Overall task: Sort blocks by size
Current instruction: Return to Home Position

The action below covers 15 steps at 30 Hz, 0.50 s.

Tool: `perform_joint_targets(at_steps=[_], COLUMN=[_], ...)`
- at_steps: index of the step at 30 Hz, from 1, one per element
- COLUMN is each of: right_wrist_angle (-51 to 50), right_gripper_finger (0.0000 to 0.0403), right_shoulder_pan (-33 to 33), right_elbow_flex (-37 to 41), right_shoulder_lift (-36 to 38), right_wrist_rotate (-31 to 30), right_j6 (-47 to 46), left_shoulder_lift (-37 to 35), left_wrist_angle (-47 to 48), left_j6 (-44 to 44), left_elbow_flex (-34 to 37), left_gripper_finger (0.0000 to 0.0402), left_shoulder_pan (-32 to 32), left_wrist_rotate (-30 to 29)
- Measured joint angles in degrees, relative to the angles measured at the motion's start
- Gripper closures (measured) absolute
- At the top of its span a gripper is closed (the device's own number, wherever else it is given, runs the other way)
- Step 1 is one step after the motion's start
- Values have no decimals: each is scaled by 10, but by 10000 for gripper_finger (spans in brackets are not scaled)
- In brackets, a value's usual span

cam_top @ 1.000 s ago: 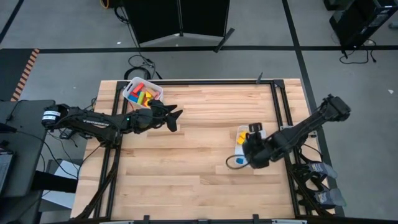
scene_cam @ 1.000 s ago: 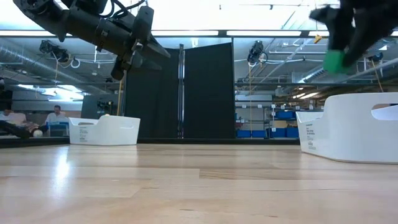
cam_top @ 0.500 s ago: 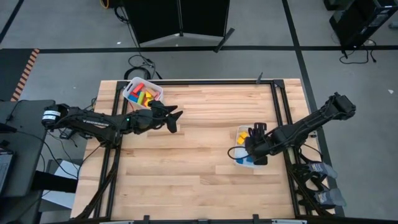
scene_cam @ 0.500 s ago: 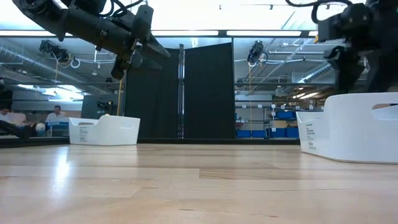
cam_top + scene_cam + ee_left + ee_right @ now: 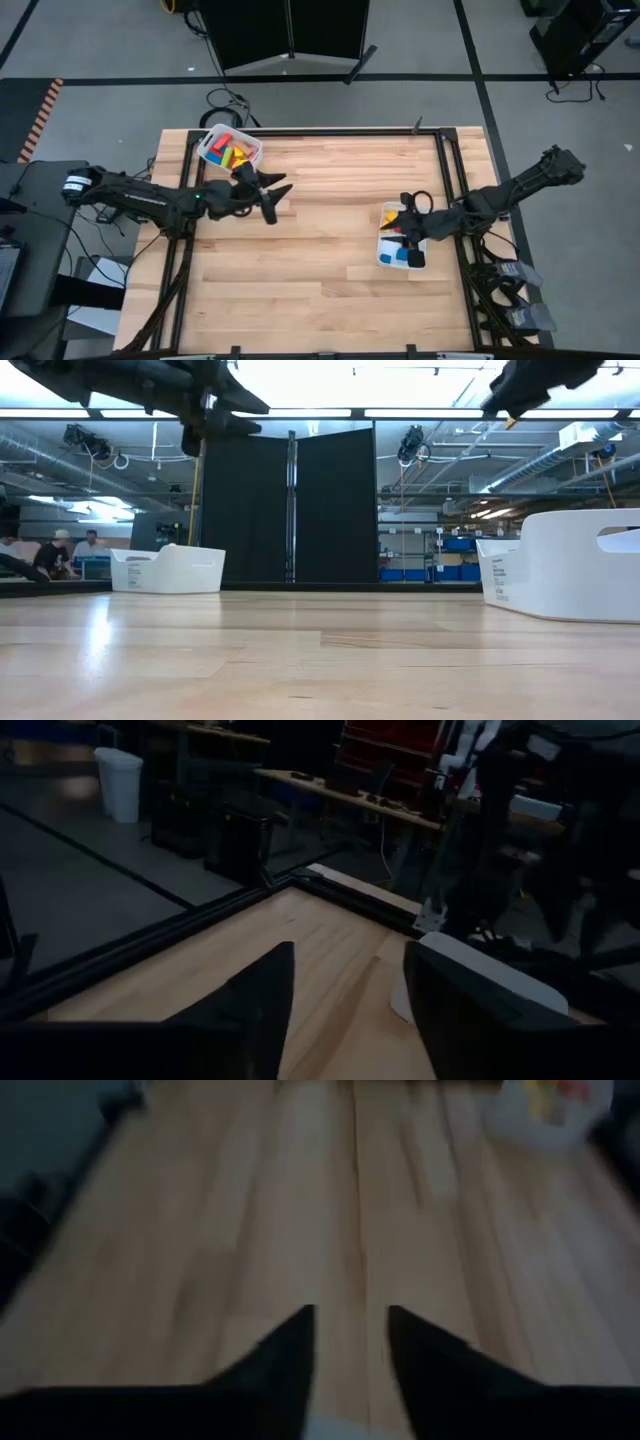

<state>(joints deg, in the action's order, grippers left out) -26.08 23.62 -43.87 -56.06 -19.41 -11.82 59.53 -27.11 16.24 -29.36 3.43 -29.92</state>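
Several coloured blocks (image 5: 229, 153) lie in the white bin (image 5: 213, 138) at the table's far left. More blocks, yellow and blue (image 5: 403, 250), lie in the white bin (image 5: 385, 214) at the right. My left gripper (image 5: 272, 196) is open and empty in the air beside the left bin; it also shows in its wrist view (image 5: 348, 988). My right gripper (image 5: 408, 208) is open and empty above the far end of the right bin; it also shows in its wrist view (image 5: 350, 1342).
Bare wood tabletop (image 5: 320, 260) lies between the two bins. A black frame rail (image 5: 448, 170) runs along the table's right side. In the low view the right bin (image 5: 570, 570) stands close by and the left bin (image 5: 168, 570) farther off. People sit in the room behind (image 5: 60, 550).
My right gripper carried a green block one second ago, came down over the right bin and no longer holds it. It has since risen and stayed over the bin. My left gripper has risen and shifted a little toward the table's left.
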Motion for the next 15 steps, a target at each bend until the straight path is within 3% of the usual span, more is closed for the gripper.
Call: perform_joint_targets(at_steps=[4, 11, 15], right_wrist_angle=[101, 196, 212], right_gripper_finger=[383, 394, 394], right_shoulder_pan=[-6, -18, -18], right_elbow_flex=[60, 190, 247], right_shoulder_lift=[55, 196, 295], right_wrist_rotate=[10, 13, 13], right_j6=[44, 68, 96], left_shoulder_lift=[-42, -136, -182], left_wrist_angle=[41, 137, 139], left_j6=[-36, -68, -75], left_elbow_flex=[0, 9, 49], left_gripper_finger=[253, 386, 391], left_shoulder_pan=[19, 41, 47], left_wrist_rotate=[0, 0, 0])
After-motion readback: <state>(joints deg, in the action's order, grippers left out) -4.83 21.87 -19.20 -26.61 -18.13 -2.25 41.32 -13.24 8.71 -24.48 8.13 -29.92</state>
